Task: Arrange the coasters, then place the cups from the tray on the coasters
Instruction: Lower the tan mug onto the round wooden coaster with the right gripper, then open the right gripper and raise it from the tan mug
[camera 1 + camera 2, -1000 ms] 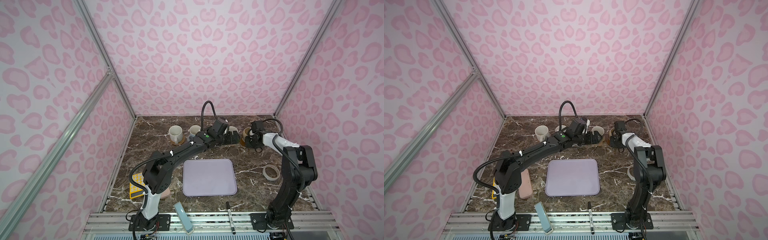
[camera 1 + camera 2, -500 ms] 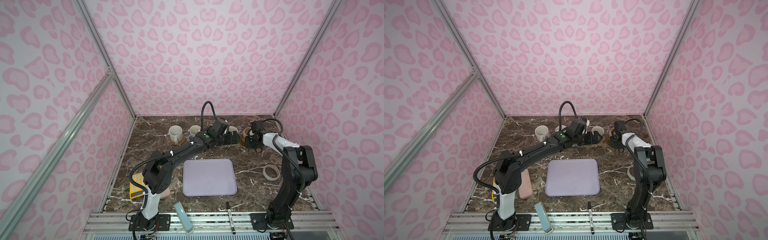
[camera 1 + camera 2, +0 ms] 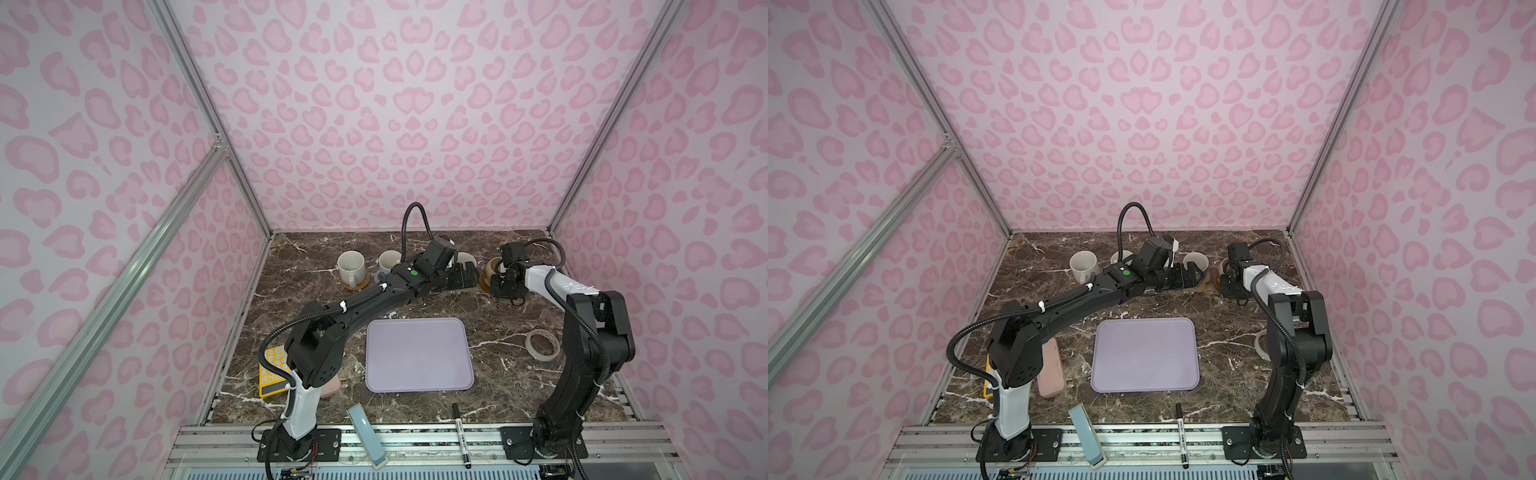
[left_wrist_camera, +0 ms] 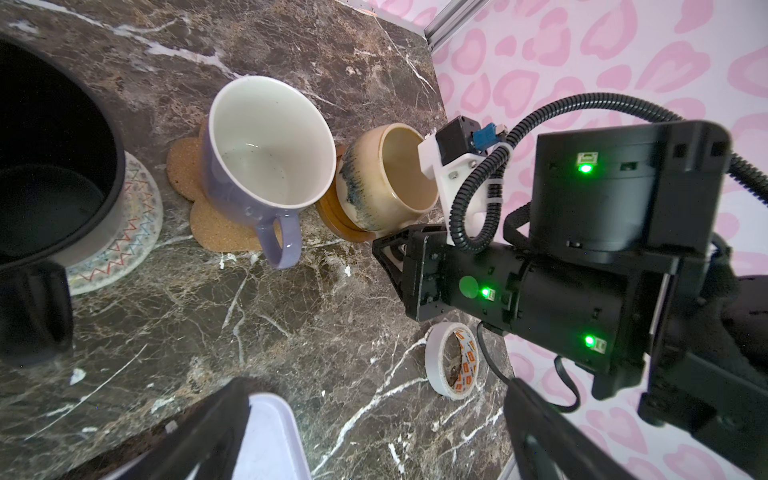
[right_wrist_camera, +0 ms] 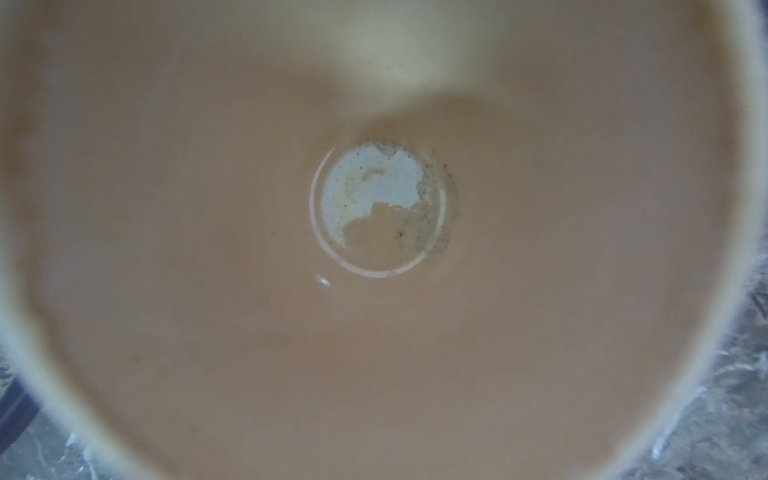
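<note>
The lavender tray (image 3: 417, 353) lies bare mid-table. At the back stand the cream-white cup (image 3: 351, 266) on a rattan coaster (image 3: 362, 283), the light blue cup (image 3: 388, 262), the black cup (image 4: 54, 166) on a cream woven coaster (image 4: 133, 224), the lavender cup (image 4: 266, 158) on the paw coaster (image 4: 216, 232), and the pale yellow cup (image 4: 386, 174) on the brown disc (image 4: 332, 220). My left gripper (image 4: 382, 424) hovers open and empty beside the black cup. My right gripper (image 3: 498, 282) sits against the yellow cup's front; its jaws are hidden.
A tape ring (image 3: 542, 343) lies right of the tray. A pink case (image 3: 1050, 370) and a yellow keypad (image 3: 272, 370) lie front left. A marker (image 3: 461, 432) and a blue-grey bar (image 3: 368, 436) rest at the front edge. Walls close in on three sides.
</note>
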Robot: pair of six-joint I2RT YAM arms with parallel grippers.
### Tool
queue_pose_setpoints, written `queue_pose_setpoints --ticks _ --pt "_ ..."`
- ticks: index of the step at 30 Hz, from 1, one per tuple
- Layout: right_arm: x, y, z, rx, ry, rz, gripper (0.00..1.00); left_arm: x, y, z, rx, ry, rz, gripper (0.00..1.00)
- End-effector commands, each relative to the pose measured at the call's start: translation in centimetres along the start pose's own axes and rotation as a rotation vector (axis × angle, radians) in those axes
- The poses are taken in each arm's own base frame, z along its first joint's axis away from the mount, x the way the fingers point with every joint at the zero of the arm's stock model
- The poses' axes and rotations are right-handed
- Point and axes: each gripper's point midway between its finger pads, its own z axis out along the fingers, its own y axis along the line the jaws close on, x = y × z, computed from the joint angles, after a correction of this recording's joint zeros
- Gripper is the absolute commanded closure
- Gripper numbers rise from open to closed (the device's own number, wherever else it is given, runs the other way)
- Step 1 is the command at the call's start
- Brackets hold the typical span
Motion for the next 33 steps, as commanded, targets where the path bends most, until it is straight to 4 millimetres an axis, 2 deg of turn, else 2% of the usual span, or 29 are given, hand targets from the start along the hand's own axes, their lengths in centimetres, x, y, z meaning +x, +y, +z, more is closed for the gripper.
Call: queue_pose_setpoints --ticks 1,7,17,21,26,29,31,33 --pt "0.3 -0.6 0.1 0.034 0.013 0.005 0.72 -0.8 -1.0 -0.6 0.031 -0.03 0.004 0.03" --pt "0.1 -1.0 -0.2 0.056 0.002 0.012 0.65 -0.8 -0.9 -0.5 0.03 -0.029 0.0 0.03" --pt "-0.3 -1.1 -1.0 0.057 -0.026 0.015 0.65 -0.9 -0.8 -0.8 0.024 -0.035 0.001 0.03" --pt "-0.5 -1.1 -1.7 0.05 -0.05 0.019 0.64 -1.3 -0.6 -1.8 0.01 -0.06 0.008 0.03" --pt "-0.8 -1.0 -4.3 0.051 -0.146 0.031 0.56 -2.2 0.0 -4.6 -0.027 -0.137 0.018 0.03" --pt "-0.6 -0.8 -6.6 0.057 -0.232 0.025 0.46 -2.9 0.4 -7.2 -0.039 -0.216 0.036 0.03" --pt "-0.3 -0.4 -8.1 0.056 -0.273 0.011 0.34 -3.2 1.1 -9.3 -0.071 -0.266 0.052 0.03" --pt "0.0 -0.1 -9.4 0.061 -0.301 -0.004 0.32 -3.4 2.1 -11.5 -0.118 -0.321 0.068 0.03"
